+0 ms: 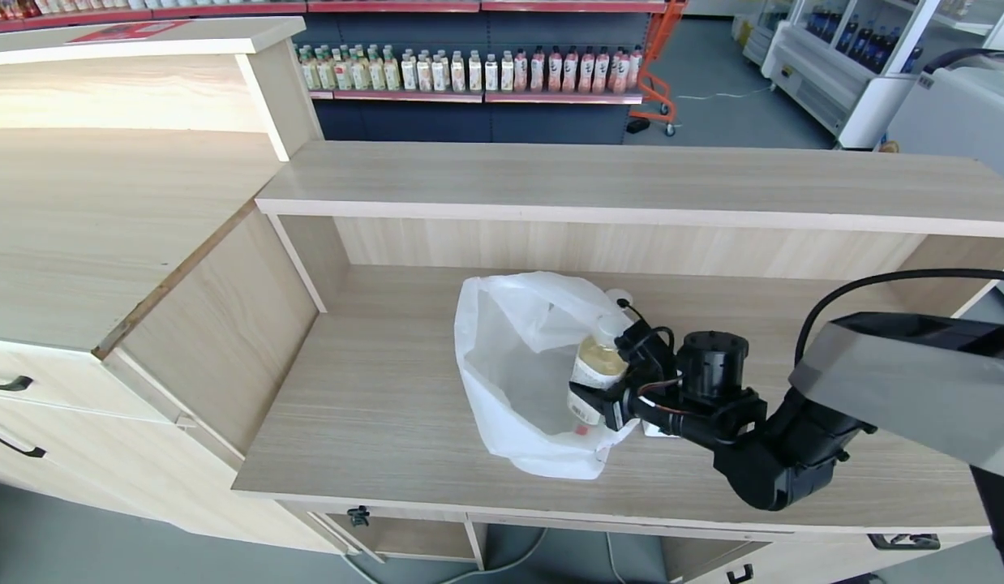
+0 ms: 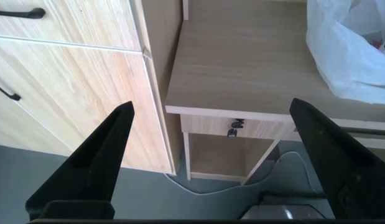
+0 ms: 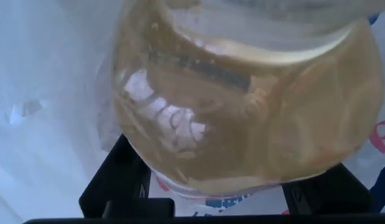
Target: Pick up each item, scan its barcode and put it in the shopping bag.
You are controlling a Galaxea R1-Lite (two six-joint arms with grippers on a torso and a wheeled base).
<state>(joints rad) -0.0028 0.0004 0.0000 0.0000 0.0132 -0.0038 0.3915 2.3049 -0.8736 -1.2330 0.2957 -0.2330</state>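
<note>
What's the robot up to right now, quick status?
Right gripper opening to release bottle, at shopping bag mouth. Left gripper open, empty. Nothing in the way.

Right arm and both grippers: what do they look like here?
The right arm has a grey boxy link, then black rounded joints and a black cylindrical cap. A black cable arches over it, and thin red and white wires run near the right gripper, which is black. The left gripper has two black, wedge-shaped fingers tapering to points.
</note>
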